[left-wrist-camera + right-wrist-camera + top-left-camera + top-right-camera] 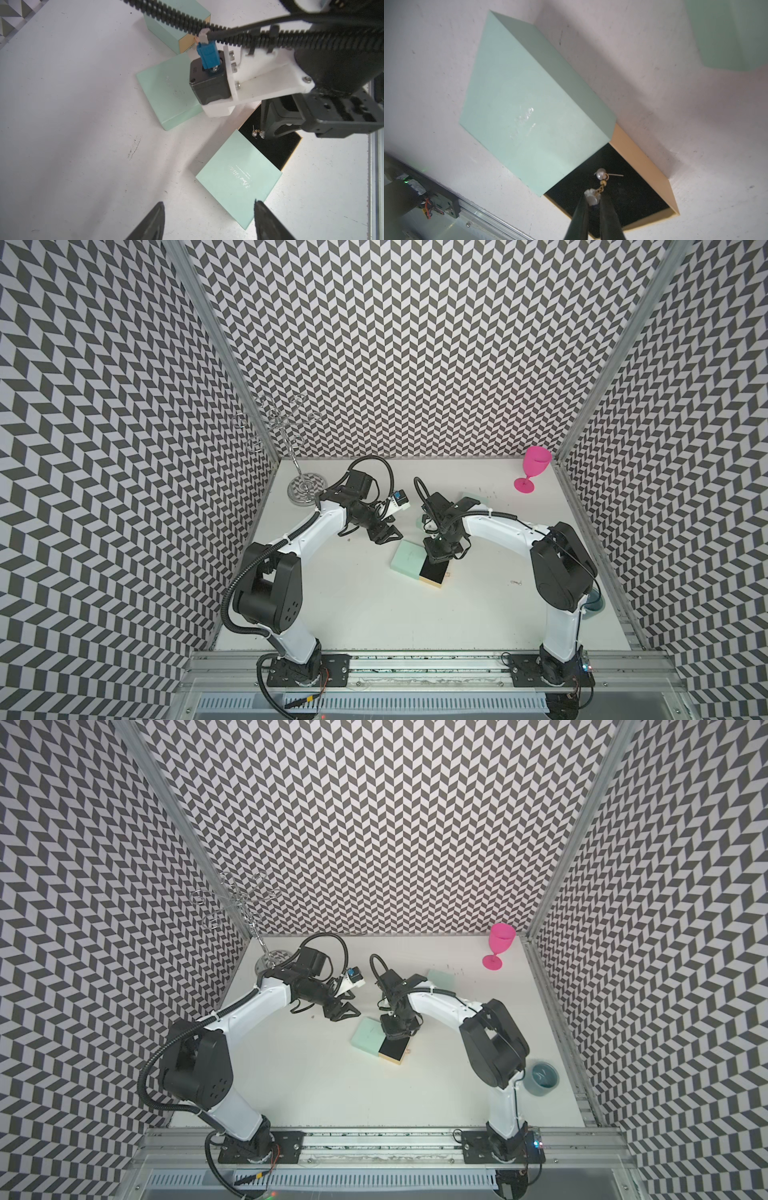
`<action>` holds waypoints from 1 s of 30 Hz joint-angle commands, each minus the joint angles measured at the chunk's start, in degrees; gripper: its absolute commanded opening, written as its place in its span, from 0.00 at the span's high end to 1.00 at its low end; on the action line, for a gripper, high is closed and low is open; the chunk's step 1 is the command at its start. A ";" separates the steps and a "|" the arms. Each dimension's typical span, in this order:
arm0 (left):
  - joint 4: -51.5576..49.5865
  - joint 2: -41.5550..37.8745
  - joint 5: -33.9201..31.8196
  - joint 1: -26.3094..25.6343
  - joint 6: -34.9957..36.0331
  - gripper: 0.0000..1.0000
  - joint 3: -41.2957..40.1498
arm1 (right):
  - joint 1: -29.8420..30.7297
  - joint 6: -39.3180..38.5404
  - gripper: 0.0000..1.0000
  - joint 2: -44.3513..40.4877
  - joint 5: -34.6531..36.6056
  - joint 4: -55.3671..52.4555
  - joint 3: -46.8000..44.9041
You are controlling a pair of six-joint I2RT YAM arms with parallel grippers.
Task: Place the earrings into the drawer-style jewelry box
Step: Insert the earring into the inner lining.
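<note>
Far to the left of the left gripper (388,538), at the back corner of the table (374,614): chrome wire stand (304,488), upright. Left gripper: spread wide, holds nothing, hangs over bare table. Just to its right: jewelry box (409,558), mint sleeve lying flat, nearest corner just ahead of the spread tips. Out of the sleeve's right-hand end: drawer (633,191), tan-walled, black-lined, pulled well open. Directly over that drawer: right gripper (595,196), pointing down, tips pressed together on one pale end of an earring (601,175). Beyond the tips: short gold chain, then pearl and thin post, low over the black lining; cannot tell whether the pearl touches it. Behind the right gripper, partly under its arm: second mint box (168,89) and, farther back, third mint box (166,20), both apart from the open one. Far to its back right: pink goblet (537,462), upright. To its front right, past the arm's elbow, near the table's edge: blue-grey cup (540,1079).
</note>
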 commanded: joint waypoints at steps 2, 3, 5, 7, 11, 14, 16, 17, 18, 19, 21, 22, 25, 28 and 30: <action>0.58 -0.71 1.16 -0.04 0.55 0.31 -0.91 | 0.19 -0.69 0.87 -0.35 0.48 -0.69 -0.64; 0.58 -0.70 1.16 -0.06 0.60 0.31 -0.92 | 0.19 -0.76 0.87 -0.53 0.40 -0.76 -0.66; 0.57 -0.73 1.15 -0.10 0.78 0.31 -1.01 | 0.17 -0.68 0.87 -0.78 0.57 -1.09 -0.49; 0.57 -0.66 1.16 -0.05 0.73 0.31 -1.01 | 0.17 -0.50 0.87 -1.18 0.91 -1.37 -0.26; 0.66 -0.69 1.16 -0.10 0.82 0.31 -1.10 | 0.17 -0.45 0.87 -1.68 0.91 -2.18 -0.05; 0.66 -0.64 1.14 -0.06 0.83 0.31 -1.10 | 0.18 -0.51 0.87 -1.84 1.01 -2.28 -0.46; 0.66 -0.69 1.15 -0.12 0.82 0.31 -1.10 | 0.22 -0.54 0.87 -1.92 0.67 -2.36 -0.65; 0.60 -0.66 1.16 -0.06 0.83 0.31 -1.10 | 0.26 -0.57 0.87 -2.16 0.61 -2.45 -0.73; 0.57 -0.65 1.11 -0.04 0.82 0.31 -1.10 | 0.26 -0.46 0.87 -2.42 0.66 -2.37 -0.86; 0.57 -0.62 1.16 -0.04 0.91 0.31 -1.10 | 0.27 -0.49 0.87 -2.72 0.74 -2.41 -1.00; 0.64 -0.53 1.16 -0.04 1.00 0.31 -1.10 | 0.28 -0.53 0.87 -3.08 0.66 -3.10 -0.96; 0.74 -0.44 1.11 -0.05 1.00 0.31 -1.10 | 0.27 -0.52 0.87 -3.35 0.66 -3.08 -1.16; 0.88 -0.33 1.20 -0.08 0.91 0.30 -0.94 | 0.27 -0.68 0.87 -3.55 0.40 -2.99 -1.53; 0.92 -0.29 1.24 -0.19 0.91 0.30 -1.01 | 0.30 -0.79 0.87 -3.04 -0.46 -2.81 -1.22; 0.92 -0.28 1.16 -0.16 0.95 0.30 -1.10 | 0.34 -0.85 0.87 -2.69 -0.77 -2.54 -0.88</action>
